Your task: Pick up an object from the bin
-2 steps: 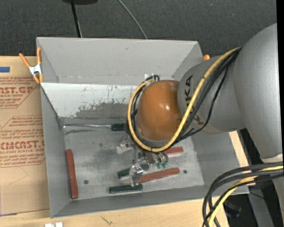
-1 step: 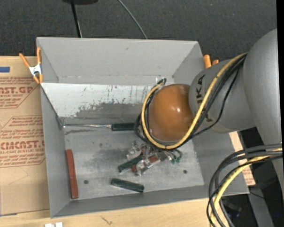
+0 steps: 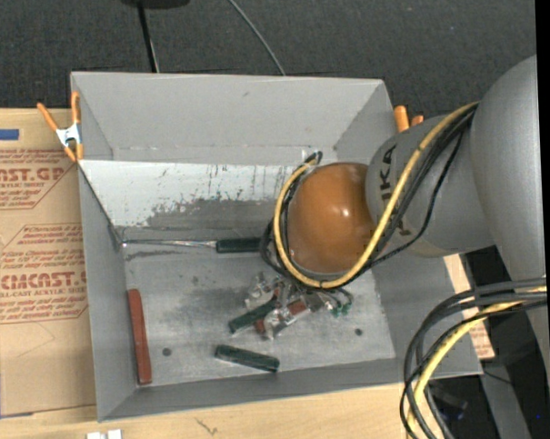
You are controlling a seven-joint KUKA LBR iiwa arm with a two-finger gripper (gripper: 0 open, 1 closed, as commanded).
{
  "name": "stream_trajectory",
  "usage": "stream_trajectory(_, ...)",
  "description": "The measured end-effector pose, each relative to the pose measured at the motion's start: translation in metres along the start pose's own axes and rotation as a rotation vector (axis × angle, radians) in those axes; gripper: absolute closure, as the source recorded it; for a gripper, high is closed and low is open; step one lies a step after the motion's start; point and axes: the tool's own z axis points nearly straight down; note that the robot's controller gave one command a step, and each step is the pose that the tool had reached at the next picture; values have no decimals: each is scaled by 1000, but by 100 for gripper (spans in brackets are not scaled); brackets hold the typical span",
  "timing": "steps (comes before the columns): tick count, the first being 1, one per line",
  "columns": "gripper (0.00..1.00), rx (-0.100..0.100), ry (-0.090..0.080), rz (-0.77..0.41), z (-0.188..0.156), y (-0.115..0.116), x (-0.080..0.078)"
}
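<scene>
**Inspector:** What lies under the arm?

**Examiner:** A small heap (image 3: 281,310) of loose bits, silvery, dark green and reddish. It sits on the bin floor just toward 3 o'clock of centre, directly below the orange wrist cover (image 3: 328,216). The pieces are too tangled to name one by one.

**Inspector:** Grip state?

**Examiner:** Cannot tell whether it is released or clenched. The cover and the clutter mask it.

**Inspector:** How will the heap handle?

**Examiner:** Judged light, stiff and small. Pieces are liable to slip or drag their neighbours along. The best hold looks to be the dark green piece (image 3: 246,321) jutting from the heap's 8 o'clock edge, taken across its narrow width.

**Inspector:** What else is in the container?

**Examiner:** The grey metal bin (image 3: 225,116) holds three further items, all clear of the heap:
- A reddish-brown bar (image 3: 137,336) lies flat beside the wall at 9 o'clock.
- A dark green stick (image 3: 247,358) lies at 6 o'clock.
- A dark-handled tool (image 3: 240,246) with a thin metal shaft lies along the back wall at 12 o'clock.
</scene>
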Motion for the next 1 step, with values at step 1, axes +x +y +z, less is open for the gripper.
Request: stream_trajectory(1,100,-2,19,-70,-190,3,-30)
